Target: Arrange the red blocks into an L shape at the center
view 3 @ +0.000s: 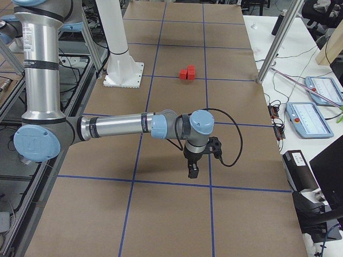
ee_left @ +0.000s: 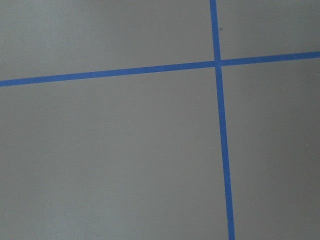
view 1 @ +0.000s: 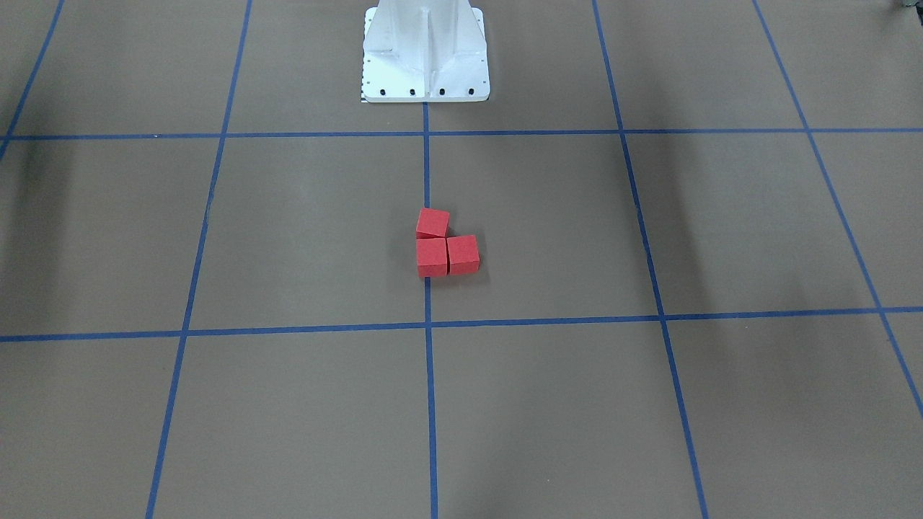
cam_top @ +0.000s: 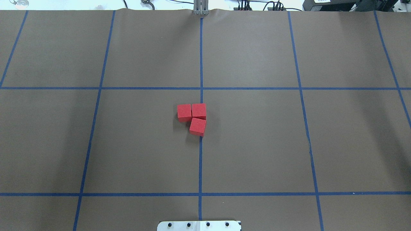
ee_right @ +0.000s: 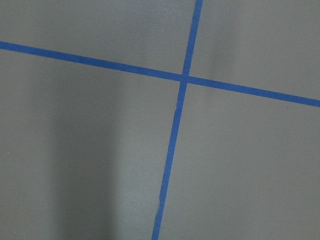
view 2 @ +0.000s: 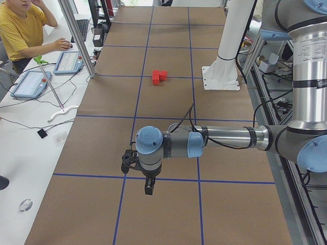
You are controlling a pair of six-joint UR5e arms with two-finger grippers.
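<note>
Three red blocks sit touching in an L shape on the center (cam_top: 221, 144) patch, at the middle blue tape line. In the overhead view two blocks (cam_top: 184, 112) (cam_top: 199, 110) lie side by side and the third (cam_top: 197, 126) sits below the right one. They also show in the front view (view 1: 432, 256). My left gripper (view 2: 148, 189) hangs over the floor far from the blocks (view 2: 159, 77); I cannot tell its state. My right gripper (view 3: 192, 171) hangs likewise far from the blocks (view 3: 187, 72), state unclear. Both wrist views show only floor and tape.
The white metal base (view 1: 425, 65) stands just behind the center. A person in a yellow shirt (view 2: 20, 30) sits at a side bench with tablets (view 2: 30, 84) and a metal post (view 2: 76, 35). The same post (view 3: 276, 45) and tablets (view 3: 313, 118) show in the right view.
</note>
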